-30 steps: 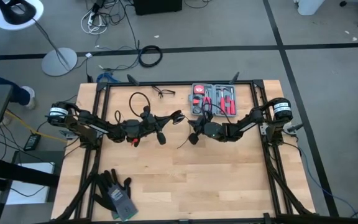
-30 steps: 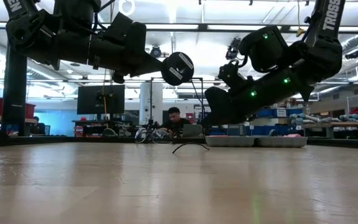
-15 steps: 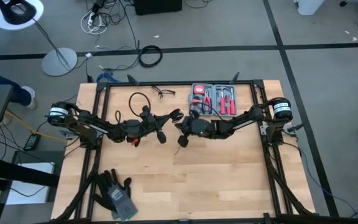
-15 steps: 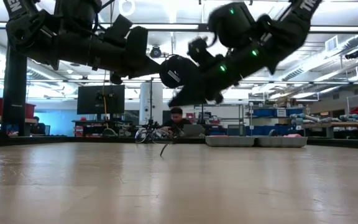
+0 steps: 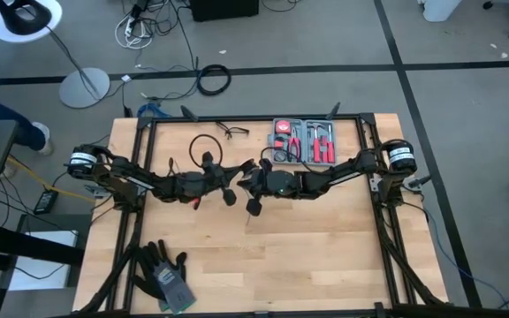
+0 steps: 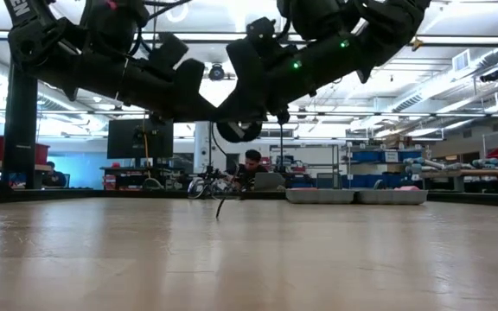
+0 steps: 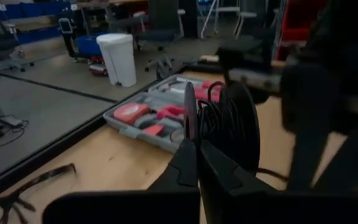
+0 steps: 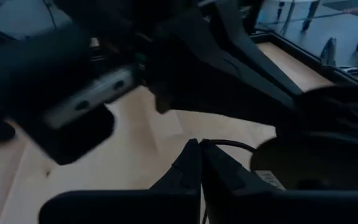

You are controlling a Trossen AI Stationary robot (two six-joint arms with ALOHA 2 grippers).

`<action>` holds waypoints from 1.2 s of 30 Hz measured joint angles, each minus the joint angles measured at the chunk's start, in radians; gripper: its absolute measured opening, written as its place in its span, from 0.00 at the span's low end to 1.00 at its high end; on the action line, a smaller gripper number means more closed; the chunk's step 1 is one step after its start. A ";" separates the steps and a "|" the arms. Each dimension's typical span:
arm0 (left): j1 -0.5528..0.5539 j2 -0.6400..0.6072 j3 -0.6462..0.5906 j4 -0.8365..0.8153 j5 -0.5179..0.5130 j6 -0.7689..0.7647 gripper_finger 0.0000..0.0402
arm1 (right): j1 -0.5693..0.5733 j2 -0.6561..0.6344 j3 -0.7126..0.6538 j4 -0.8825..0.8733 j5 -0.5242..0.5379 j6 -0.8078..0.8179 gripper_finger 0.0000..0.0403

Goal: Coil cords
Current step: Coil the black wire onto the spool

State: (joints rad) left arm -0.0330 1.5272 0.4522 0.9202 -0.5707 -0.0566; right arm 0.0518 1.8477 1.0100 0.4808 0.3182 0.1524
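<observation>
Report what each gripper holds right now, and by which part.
The left gripper is shut on the puck, pinching its rim. The right gripper looks shut on the cord, close beside the puck.

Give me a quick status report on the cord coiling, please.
Left gripper shut on the puck's rim. Right gripper shut on the cord. Both meet above table centre, coil between them. Tool case close behind, not touching.
</observation>
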 joint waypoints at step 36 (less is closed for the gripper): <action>-0.041 0.000 0.002 -0.177 0.086 -0.087 0.00 | -0.002 -0.220 0.002 -0.628 0.106 -0.024 0.00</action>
State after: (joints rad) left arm -0.0742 1.5272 0.4541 0.7429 -0.4844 -0.1432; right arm 0.0494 1.6276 1.0122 -0.1470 0.4244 0.1287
